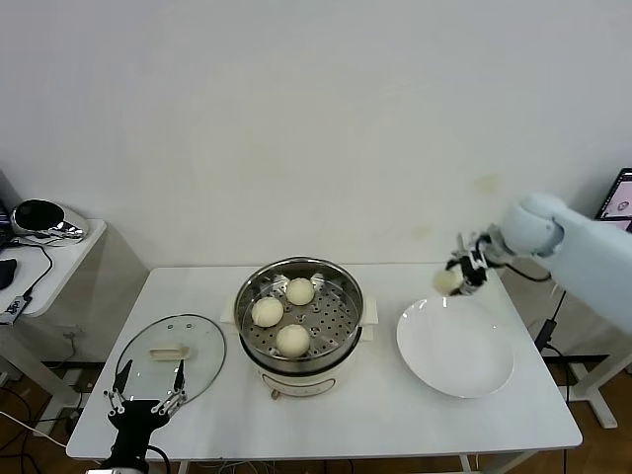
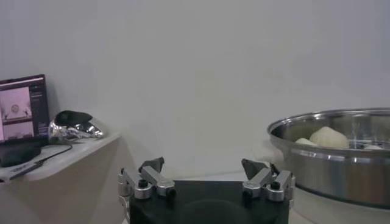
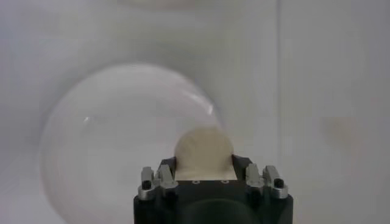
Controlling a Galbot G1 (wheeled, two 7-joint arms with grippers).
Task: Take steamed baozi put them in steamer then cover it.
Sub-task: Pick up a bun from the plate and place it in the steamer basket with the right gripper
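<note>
Above the plate (image 1: 456,351), right gripper (image 1: 452,280) clasping a baozi (image 3: 204,152) (no legible writing)

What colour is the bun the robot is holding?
Cream-white; the steamed baozi in the right gripper shows best in the right wrist view.

No text, label, brand or number can be read on anything here; the screen (image 2: 23,108) shows only a blurred picture.
</note>
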